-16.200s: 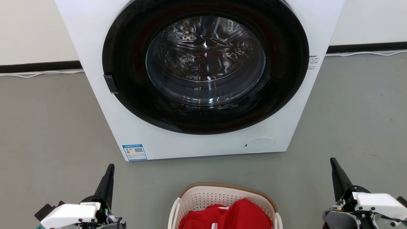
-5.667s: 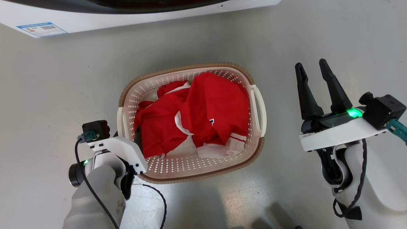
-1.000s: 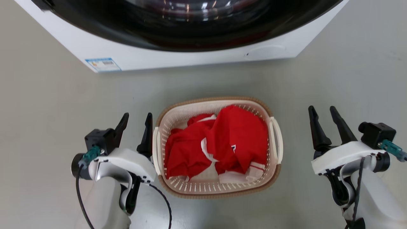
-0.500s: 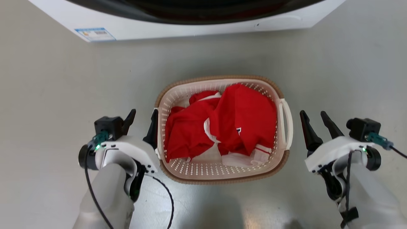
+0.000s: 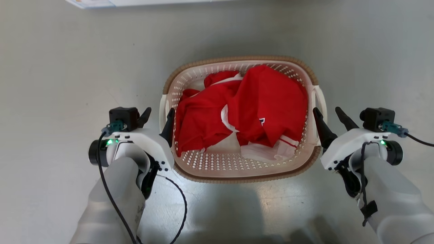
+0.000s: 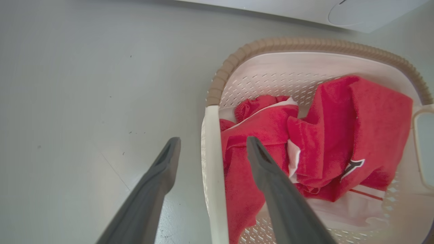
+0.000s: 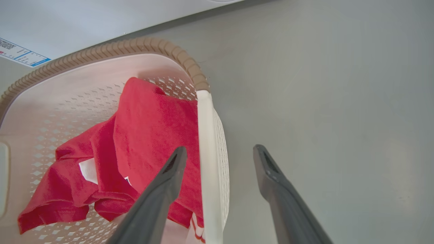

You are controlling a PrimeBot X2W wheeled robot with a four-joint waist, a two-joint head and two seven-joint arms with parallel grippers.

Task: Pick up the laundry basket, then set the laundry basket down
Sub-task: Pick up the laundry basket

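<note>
**Poised on Both Sides, Nothing Gripped**

The left gripper (image 5: 160,112) and right gripper (image 5: 326,110) flank the laundry basket (image 5: 237,164), fingers spread wide and released. Each straddles a side loop, the left handle (image 6: 212,169) and the right handle (image 7: 205,152), without clamping. The basket sits on the grey floor (image 5: 67,67), holding red clothes (image 5: 264,105). The washing machine (image 5: 142,2) stands beyond it.

Plain grey floor (image 5: 51,67), kinda shiny. The basket (image 5: 237,178) sits right on it, and the washer (image 7: 101,17) stands a strip of floor past the basket's far rim.
</note>
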